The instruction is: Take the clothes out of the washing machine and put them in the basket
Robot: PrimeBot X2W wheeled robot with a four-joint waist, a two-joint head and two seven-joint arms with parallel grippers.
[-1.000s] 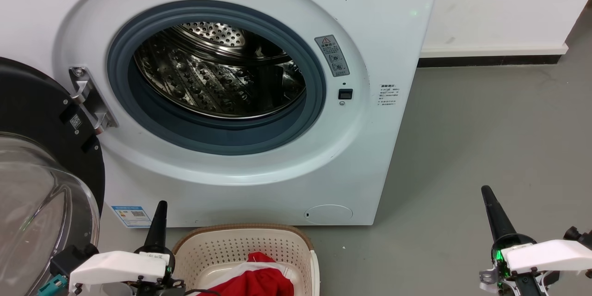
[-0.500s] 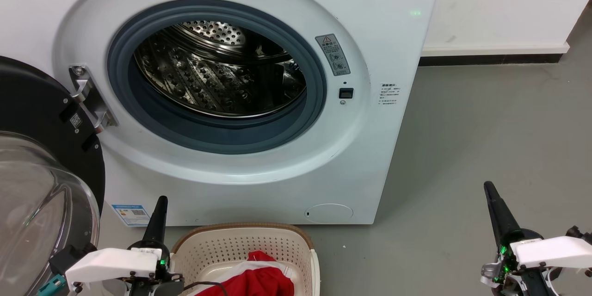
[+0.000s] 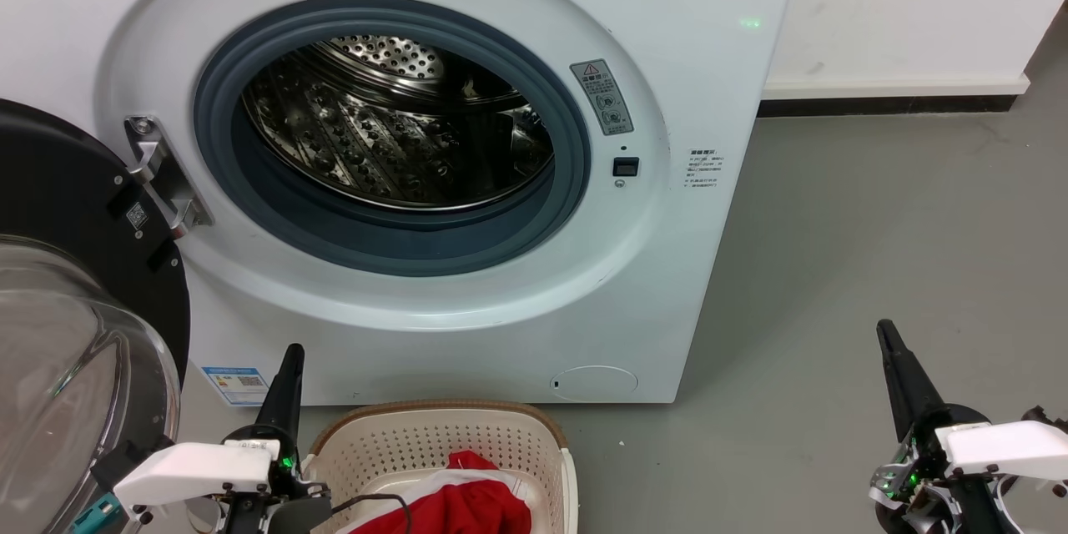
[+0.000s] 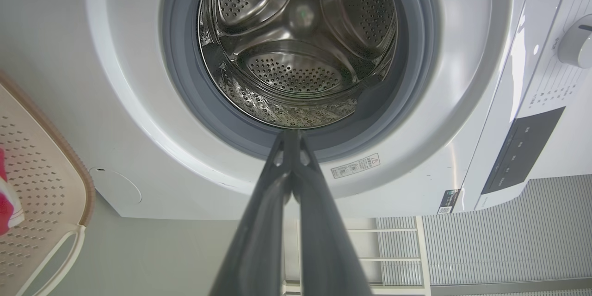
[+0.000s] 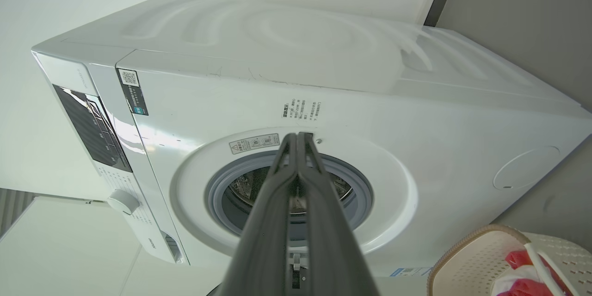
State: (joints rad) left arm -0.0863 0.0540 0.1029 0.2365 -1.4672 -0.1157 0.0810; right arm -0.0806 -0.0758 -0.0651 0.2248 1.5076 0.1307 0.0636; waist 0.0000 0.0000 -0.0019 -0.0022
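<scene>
Drum bare, clothes in the basket beside the left arm

At far left the glass door hangs swung open; the left gripper has its jaws pressed together on nothing, and in its wrist view its fingertips point straight at the mouth of the drum, which shows only perforated steel; just right of that gripper the basket sits on the floor against the foot of the washing machine, with the clothes, a red heap with white trim, lying inside it, low and behind the fingertips; the heap is cut by the frame edge, so no long axis can be told; the right gripper, likewise clenched and empty, stands well apart over bare floor; the left arm is plainly the nearer to both drum and basket, and the unloading looks finished.
</scene>
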